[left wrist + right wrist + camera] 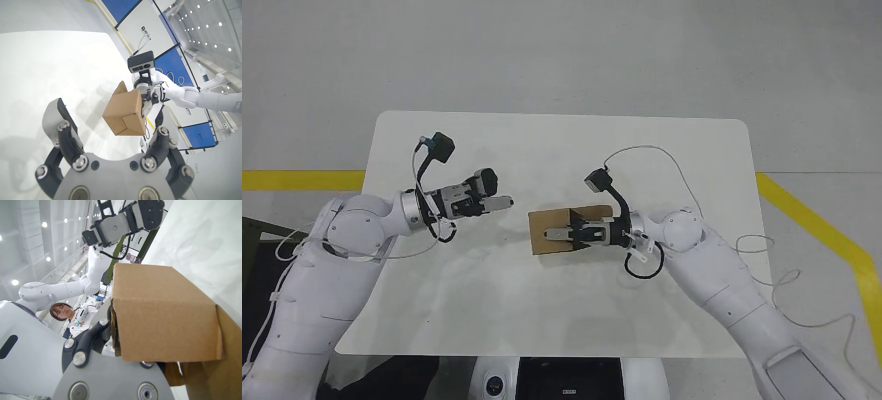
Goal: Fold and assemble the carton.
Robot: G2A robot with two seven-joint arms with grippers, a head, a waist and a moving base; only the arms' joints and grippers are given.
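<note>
Hanging above the table (692, 150), the carton (541, 224) is clamped between the jaws of the right gripper (556, 234); the left gripper (508, 203) is spread wide, apart from it.

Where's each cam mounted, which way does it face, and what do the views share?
Top view: above the arms, facing down at the white table; both arms show, right jaws shut on the brown cardboard carton.
Left wrist view: on the left wrist, facing the carton across the table; left jaws open in front.
Right wrist view: on the right wrist, close against the carton; right jaws grip it, left arm beyond.
Shared: the carton, in all three.
</note>
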